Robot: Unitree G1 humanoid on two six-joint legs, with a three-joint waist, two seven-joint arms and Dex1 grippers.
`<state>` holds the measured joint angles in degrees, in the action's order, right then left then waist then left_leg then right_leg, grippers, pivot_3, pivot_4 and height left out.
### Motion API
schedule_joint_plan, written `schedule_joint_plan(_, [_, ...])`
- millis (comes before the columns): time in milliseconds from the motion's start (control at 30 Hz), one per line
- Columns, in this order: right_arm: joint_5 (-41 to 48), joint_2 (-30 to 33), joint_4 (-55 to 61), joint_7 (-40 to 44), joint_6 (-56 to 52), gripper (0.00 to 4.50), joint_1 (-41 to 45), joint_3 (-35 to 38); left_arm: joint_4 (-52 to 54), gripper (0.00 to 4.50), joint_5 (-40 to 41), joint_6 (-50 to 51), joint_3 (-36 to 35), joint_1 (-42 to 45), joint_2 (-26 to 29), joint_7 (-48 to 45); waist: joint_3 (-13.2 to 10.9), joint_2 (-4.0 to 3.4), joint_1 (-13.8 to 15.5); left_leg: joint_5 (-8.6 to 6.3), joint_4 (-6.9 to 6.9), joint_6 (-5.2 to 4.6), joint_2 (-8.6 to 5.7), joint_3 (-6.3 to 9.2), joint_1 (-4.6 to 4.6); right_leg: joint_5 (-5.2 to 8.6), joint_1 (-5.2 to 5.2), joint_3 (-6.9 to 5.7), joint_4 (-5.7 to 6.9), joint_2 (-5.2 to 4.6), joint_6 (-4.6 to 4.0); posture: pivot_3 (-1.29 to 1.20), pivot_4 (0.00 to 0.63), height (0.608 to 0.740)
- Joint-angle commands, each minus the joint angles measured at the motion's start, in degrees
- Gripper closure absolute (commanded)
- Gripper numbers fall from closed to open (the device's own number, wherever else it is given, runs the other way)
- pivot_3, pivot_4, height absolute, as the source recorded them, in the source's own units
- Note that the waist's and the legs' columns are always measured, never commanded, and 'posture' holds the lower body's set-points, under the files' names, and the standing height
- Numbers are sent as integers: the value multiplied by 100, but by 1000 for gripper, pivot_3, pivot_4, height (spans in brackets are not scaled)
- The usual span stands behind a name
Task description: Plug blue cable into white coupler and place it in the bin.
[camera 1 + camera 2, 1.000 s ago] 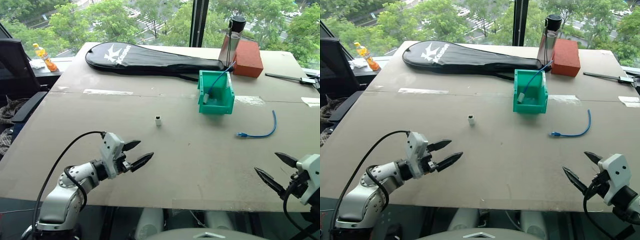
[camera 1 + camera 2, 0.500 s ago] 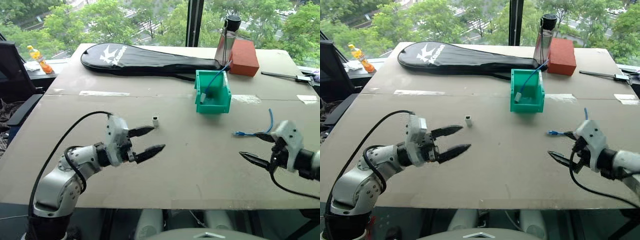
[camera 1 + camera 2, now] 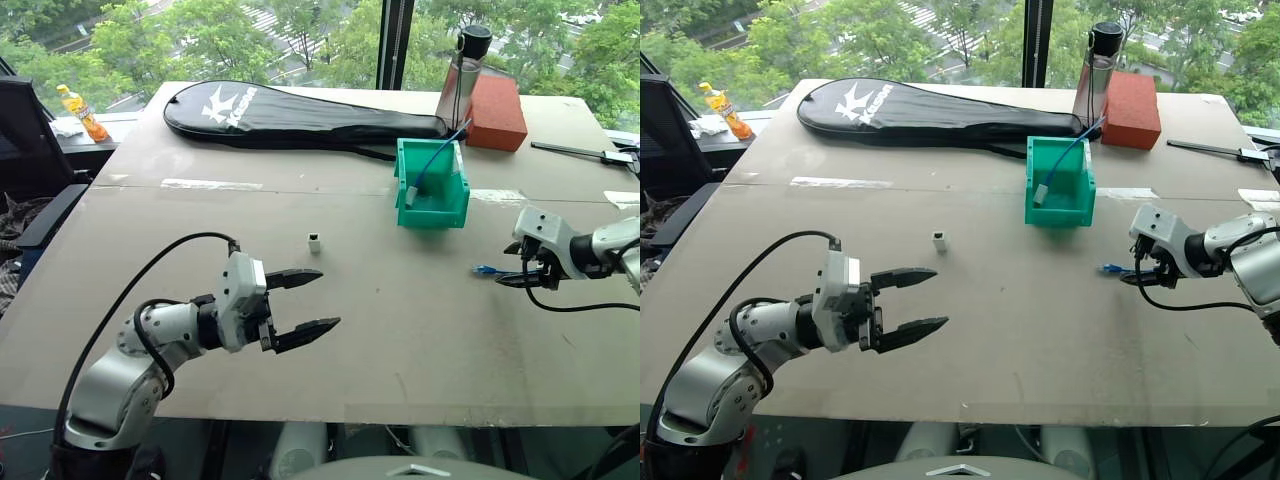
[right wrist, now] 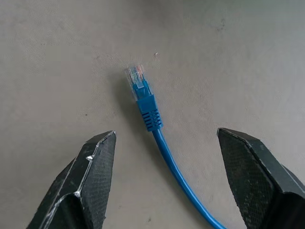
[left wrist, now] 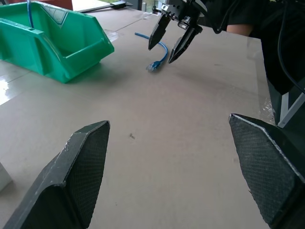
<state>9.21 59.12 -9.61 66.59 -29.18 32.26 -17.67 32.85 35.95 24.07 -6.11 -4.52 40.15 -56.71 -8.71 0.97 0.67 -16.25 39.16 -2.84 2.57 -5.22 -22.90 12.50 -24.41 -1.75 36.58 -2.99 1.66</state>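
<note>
The blue cable [image 4: 151,117] lies on the table at the right, its clear plug [image 3: 484,270] pointing left. My right gripper [image 3: 510,268] hangs open just over the cable. Its fingers straddle the cable behind the plug without touching it, as the right wrist view shows [image 5: 161,53]. The white coupler [image 3: 314,242] stands alone mid-table. My left gripper [image 3: 328,298] is open and empty, held above the table a little nearer than the coupler and pointing right. The teal bin [image 3: 436,214] stands further back, between the coupler and the cable.
Inside the bin rests a pale grey block with a second blue cable [image 3: 432,162]. Behind it lie a black racket case [image 3: 300,115], a bottle [image 3: 462,85] and a red-brown brick [image 3: 497,112]. A tool [image 3: 590,155] lies at the far right and an orange drink bottle [image 3: 78,110] at the far left.
My right arm swung forward from the table's near edge to the blue cable's plug end, its fingers narrowing a little. My left gripper rose and shifted slightly right, still open.
</note>
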Motion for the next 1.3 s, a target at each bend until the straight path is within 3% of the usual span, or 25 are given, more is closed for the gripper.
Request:
schedule_joint_plan(33, [-229,-115,-245,185,212,1191,227,27,281,382,-11,-154,-92,-75,20,80,0,0,7,0,1,0,0,0,1,0,1,0,1,0,0,0,150,740])
schedule_joint_plan(233, [-468,-393,-534,323,313,1191,354,3,337,382,3,-194,-119,-168,47,146,0,-1,9,0,6,-1,0,2,8,-1,3,-3,15,-1,-2,0,150,740])
schedule_joint_plan(367, [-639,-563,-706,429,357,2396,355,-72,331,382,-12,-239,-127,-215,70,135,0,0,-1,1,6,2,0,1,8,-1,3,-2,15,-1,-2,0,150,740])
schedule_joint_plan(533, [-731,-648,-697,497,417,4455,345,-36,272,382,-12,-287,-122,-214,72,118,2,2,-2,1,7,1,1,0,17,-1,9,-2,16,-1,-2,0,150,740])
schedule_joint_plan(733, [-426,-879,1003,502,-654,4455,343,-27,152,382,-78,-417,-137,-350,79,41,1,0,-28,1,8,1,7,-1,19,-2,7,-2,21,0,-2,0,150,740])
schedule_joint_plan(867, [-440,-1199,2339,343,-1527,4455,259,-499,46,382,-166,-524,-151,-433,69,20,1,-2,-44,3,4,8,17,11,16,-2,5,-14,23,5,-2,0,150,740])
schedule_joint_plan(1067, [-923,-1690,2398,-117,-1560,4455,446,-1282,-57,382,-249,-676,-206,-551,89,-50,1,-2,10,13,6,25,9,7,8,-1,5,-17,16,-8,-3,0,150,740])
schedule_joint_plan(1167, [-1016,-1740,2133,-121,-1346,3372,518,-1391,-81,382,-272,-726,-223,-594,98,-74,2,1,1,12,9,22,1,6,11,-1,7,-15,16,-15,-3,0,150,740])
schedule_joint_plan(1267, [-990,-1733,2011,-141,-1249,1848,475,-1302,-107,382,-304,-793,-240,-665,101,-112,3,1,7,3,9,5,1,9,13,-1,7,-18,19,-14,-4,0,150,740])
schedule_joint_plan(1300, [-945,-1674,2079,-136,-1253,1651,449,-1201,-126,382,-320,-816,-240,-677,98,-124,3,1,10,3,9,5,2,11,13,-1,7,-20,20,-13,-4,0,150,740])
